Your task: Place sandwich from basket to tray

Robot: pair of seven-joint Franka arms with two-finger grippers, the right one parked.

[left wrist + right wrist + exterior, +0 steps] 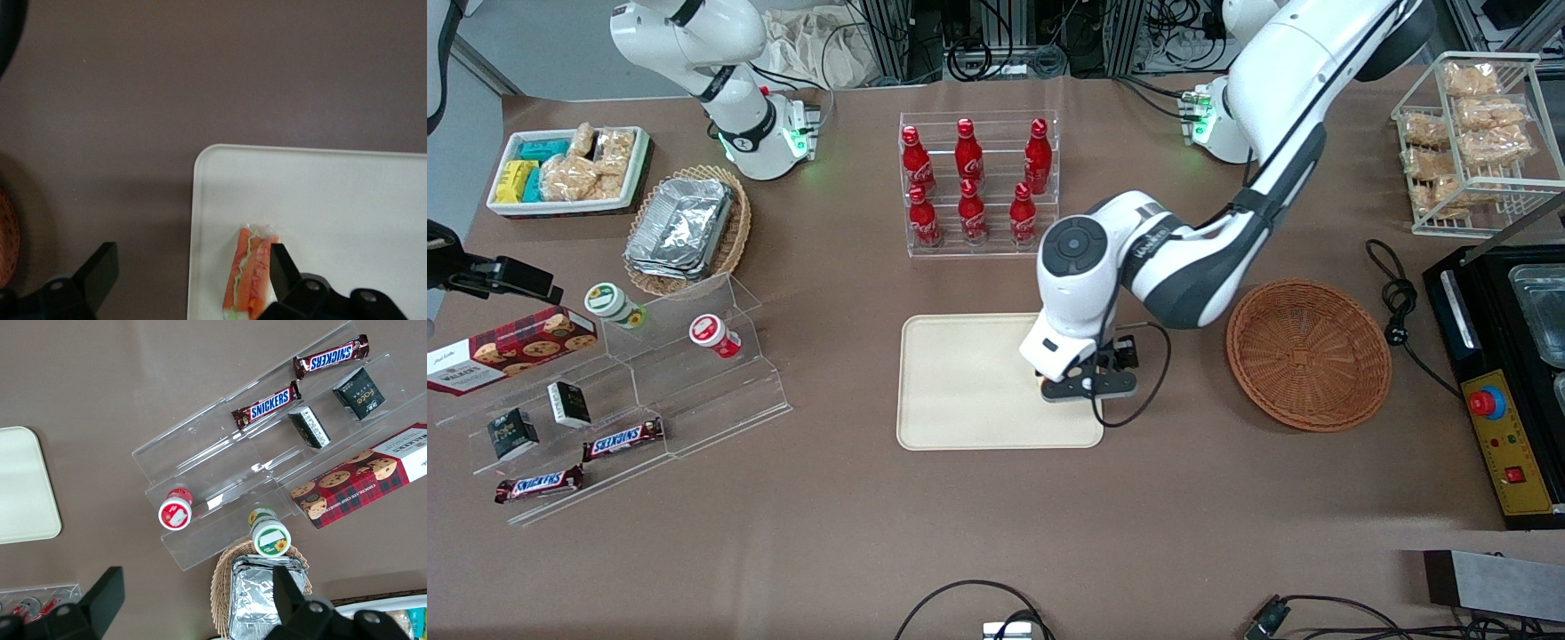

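The gripper (1087, 380) — fingers apart — hangs over the tray (960, 391) (mid-worktop), the sandwich (250, 277) lying on it; the basket (1307, 354) sits beside.

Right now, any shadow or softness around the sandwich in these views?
Left wrist view: soft focus; the sandwich lies on the tray, and the open hand casts a dim shadow on the table. Front view: sharp, but the arm hides the sandwich.

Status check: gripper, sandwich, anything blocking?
Gripper open, over tray edge nearest basket. Sandwich lying on tray beside one finger. Basket empty. Nothing in the way.
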